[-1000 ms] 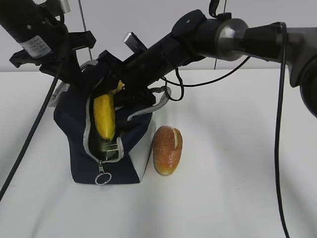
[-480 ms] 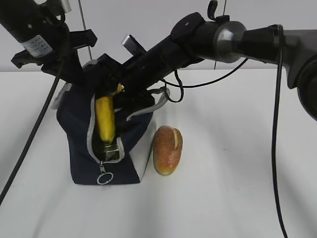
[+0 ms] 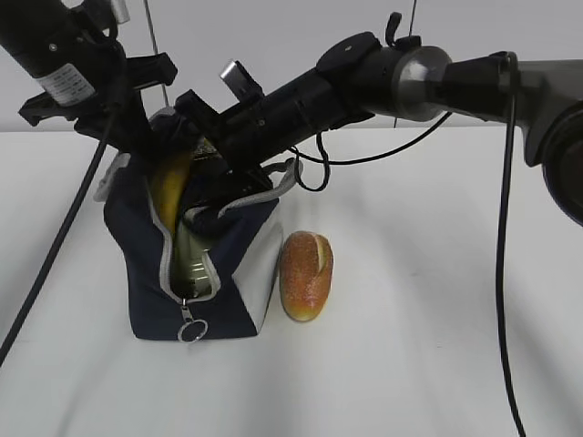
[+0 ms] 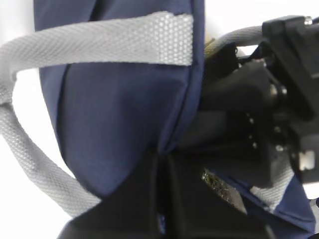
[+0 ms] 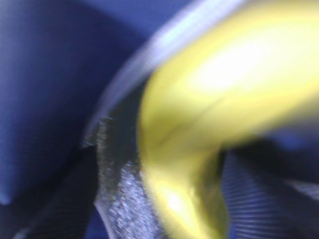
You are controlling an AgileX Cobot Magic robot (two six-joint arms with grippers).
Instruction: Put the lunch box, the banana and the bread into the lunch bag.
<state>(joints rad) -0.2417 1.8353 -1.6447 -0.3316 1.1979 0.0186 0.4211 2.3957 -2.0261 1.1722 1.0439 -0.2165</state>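
Navy lunch bag (image 4: pixel 119 124) (grey handle (image 4: pixel 99 42) across) fills the view.

I see matt navy-blue cloth lunch bag (image 3: pixel 150 273), coarse grey woven webbing handle (image 4: pixel 107 40), glossy smooth yellow banana (image 5: pixel 224 94), rough golden-brown crusty bread roll (image 3: pixel 305 278).

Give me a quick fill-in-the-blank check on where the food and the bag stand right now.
1. The banana stands in the open mouth of the lunch bag, while the ____ is not yet packed.
2. The bread lies on the table to the ____ of the bag in the exterior view.
3. The bag's zipper is ____.

Missing words: bread; right; open
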